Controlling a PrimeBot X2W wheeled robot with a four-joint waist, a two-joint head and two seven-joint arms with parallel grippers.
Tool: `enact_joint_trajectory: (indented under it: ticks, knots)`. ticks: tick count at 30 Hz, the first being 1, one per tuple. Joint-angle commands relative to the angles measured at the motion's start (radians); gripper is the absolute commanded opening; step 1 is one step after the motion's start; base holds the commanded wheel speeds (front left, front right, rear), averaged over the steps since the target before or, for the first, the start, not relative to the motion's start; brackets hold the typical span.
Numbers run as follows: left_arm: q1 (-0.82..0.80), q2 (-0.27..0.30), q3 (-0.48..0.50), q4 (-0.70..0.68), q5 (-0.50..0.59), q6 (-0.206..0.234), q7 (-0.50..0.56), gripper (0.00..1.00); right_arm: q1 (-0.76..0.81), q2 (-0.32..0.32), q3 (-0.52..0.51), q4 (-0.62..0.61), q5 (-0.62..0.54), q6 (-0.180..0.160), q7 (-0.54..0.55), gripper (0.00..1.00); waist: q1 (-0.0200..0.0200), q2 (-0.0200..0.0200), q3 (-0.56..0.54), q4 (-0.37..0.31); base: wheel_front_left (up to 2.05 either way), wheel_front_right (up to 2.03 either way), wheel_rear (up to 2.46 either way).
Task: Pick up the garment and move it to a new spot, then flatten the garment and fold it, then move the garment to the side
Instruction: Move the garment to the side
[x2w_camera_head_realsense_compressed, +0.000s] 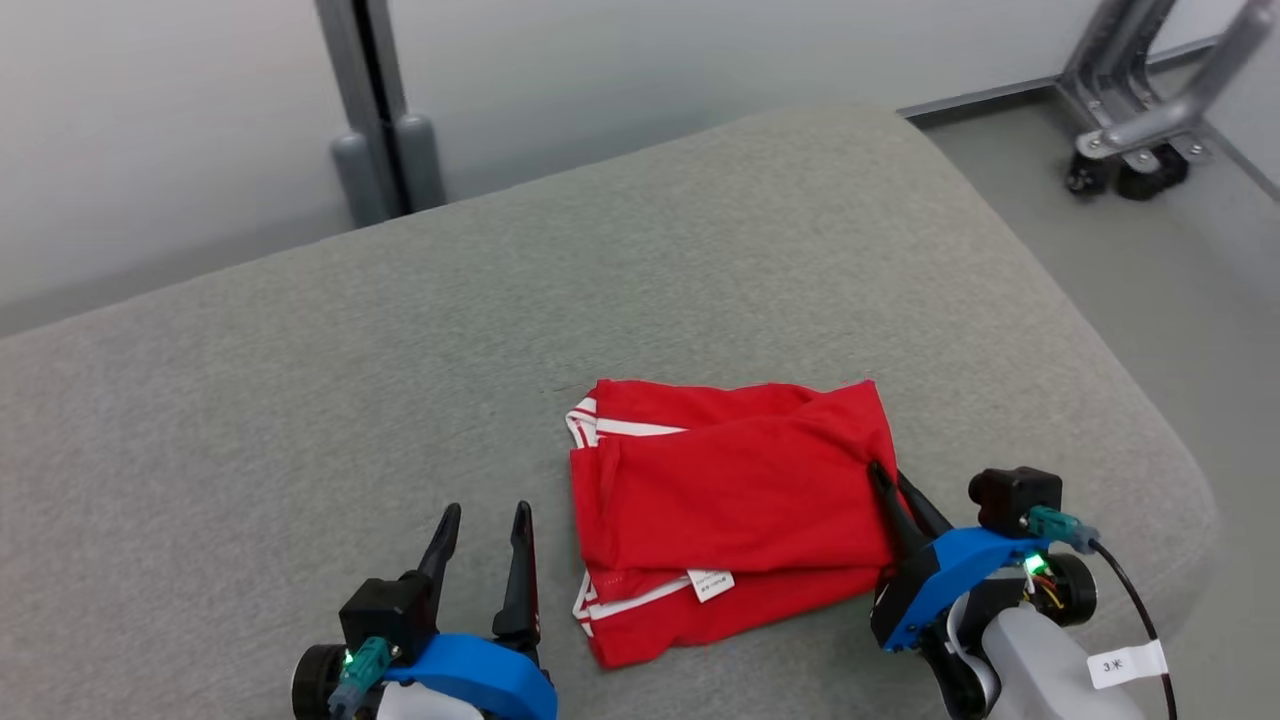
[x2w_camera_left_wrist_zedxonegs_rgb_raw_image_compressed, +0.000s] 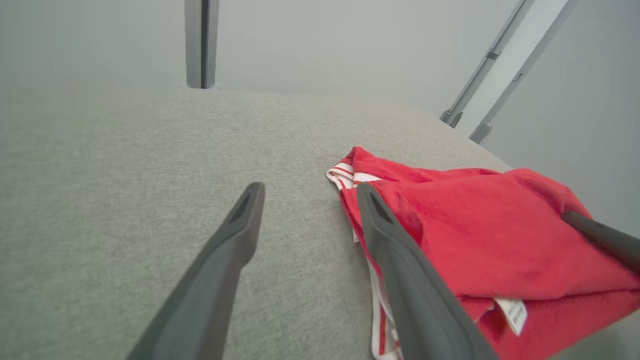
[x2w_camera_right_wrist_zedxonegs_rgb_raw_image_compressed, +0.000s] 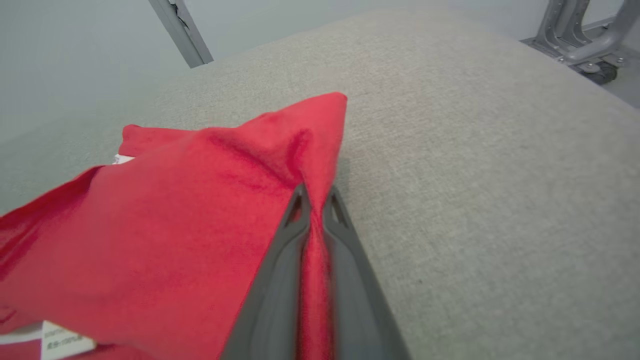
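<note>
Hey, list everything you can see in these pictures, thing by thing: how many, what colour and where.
garment: one, red with white stripes, folded, lying on the padded surface toward its near right.
label: one, white, at the garment's near edge.
padded surface: one, grey, under the garment.
post: one, grey, behind the surface's far edge.
metal frame: one, silver with dark castors, on the floor at far right.
floor: grey, right of the surface.
left hand: one, dark fingers, open, beside the garment's left edge.
right hand: one, dark fingers, shut on the garment's right edge.
</note>
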Motion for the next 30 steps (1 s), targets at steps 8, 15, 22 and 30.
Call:
enact_joint_trajectory:
  ticks: [8, 15, 22, 30]
  knots:
    - [-0.048, 0.001, -0.02, 0.037, 0.021, -0.01, -0.004, 1.0, -0.062, -0.051, 0.019, 0.003, -0.011, 0.0, -0.005, 0.0, -0.0001, -0.0001, 0.015, -0.033, 0.0, 0.0, 0.0]
    - [-0.089, 0.001, -0.023, 0.064, 0.066, -0.014, -0.004, 1.0, -0.19, -0.176, -0.082, 0.056, -0.089, 0.0, -0.005, 0.0, -0.0001, -0.0001, 0.099, 0.092, 0.0, 0.0, 0.0]
    - [-0.117, 0.0, 0.001, 0.064, 0.102, -0.012, -0.004, 1.0, -0.284, -0.344, -0.327, 0.173, -0.227, 0.0, -0.004, 0.0, -0.0001, -0.0001, 0.169, 0.209, 0.0, 0.0, 0.0]
    - [-0.122, 0.0, 0.006, 0.057, 0.107, -0.008, -0.004, 1.0, -0.263, -0.377, -0.676, 0.126, -0.453, 0.0, -0.004, 1.0, -0.0001, -0.0001, 0.185, 0.253, 0.0, 0.0, 0.0]
